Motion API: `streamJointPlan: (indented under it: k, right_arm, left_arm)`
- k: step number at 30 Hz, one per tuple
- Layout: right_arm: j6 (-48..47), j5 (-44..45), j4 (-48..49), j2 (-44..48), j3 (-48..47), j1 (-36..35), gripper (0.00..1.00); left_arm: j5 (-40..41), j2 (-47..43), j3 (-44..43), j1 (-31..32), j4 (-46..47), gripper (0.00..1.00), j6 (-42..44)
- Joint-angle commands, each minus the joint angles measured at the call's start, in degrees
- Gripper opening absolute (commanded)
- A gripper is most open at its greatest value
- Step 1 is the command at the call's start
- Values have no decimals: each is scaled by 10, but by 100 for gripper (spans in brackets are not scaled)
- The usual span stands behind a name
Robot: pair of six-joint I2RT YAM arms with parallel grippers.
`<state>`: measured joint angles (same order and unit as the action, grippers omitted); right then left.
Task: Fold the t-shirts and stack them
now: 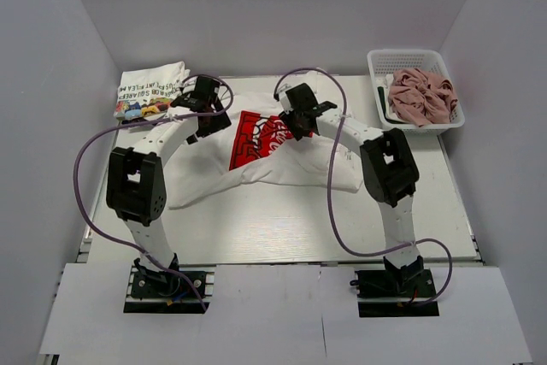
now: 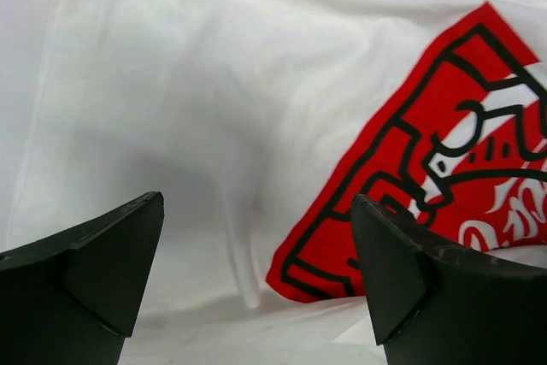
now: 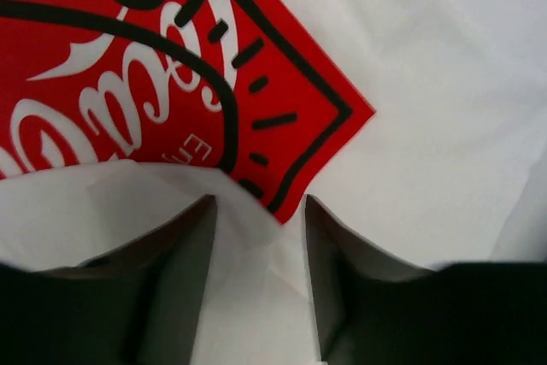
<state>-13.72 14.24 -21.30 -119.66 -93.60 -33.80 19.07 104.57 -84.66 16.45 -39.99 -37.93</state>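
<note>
A white t-shirt (image 1: 291,168) with a red square logo (image 1: 256,136) lies spread in the middle of the table. My left gripper (image 1: 210,114) hovers open over its left upper part. In the left wrist view the gripper (image 2: 256,200) has its jaws wide apart above white cloth and the logo's corner (image 2: 402,177). My right gripper (image 1: 295,123) is at the logo's right side. In the right wrist view the gripper (image 3: 259,203) is half open at a raised fold of the white shirt (image 3: 248,297) that overlaps the logo (image 3: 128,83).
A folded white tee with a colourful print (image 1: 149,91) lies at the back left. A white mesh basket (image 1: 410,55) at the back right holds a crumpled dusty pink tee (image 1: 420,96) and something dark (image 1: 385,107). White walls enclose the table.
</note>
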Motion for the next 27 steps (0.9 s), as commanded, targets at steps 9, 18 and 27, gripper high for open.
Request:
streamJointPlan:
  k: [9, 18, 27]
  right_arm:
    - [229, -1, 90, 214, 208, 7, 90]
    - [281, -71, 107, 264, 335, 44, 84]
    - [268, -50, 141, 251, 346, 50, 68]
  left_arm:
    - [75, -123, 145, -35, -134, 100, -149]
    - [68, -248, 333, -138, -165, 100, -224]
    - [-5, -249, 368, -237, -62, 97, -186]
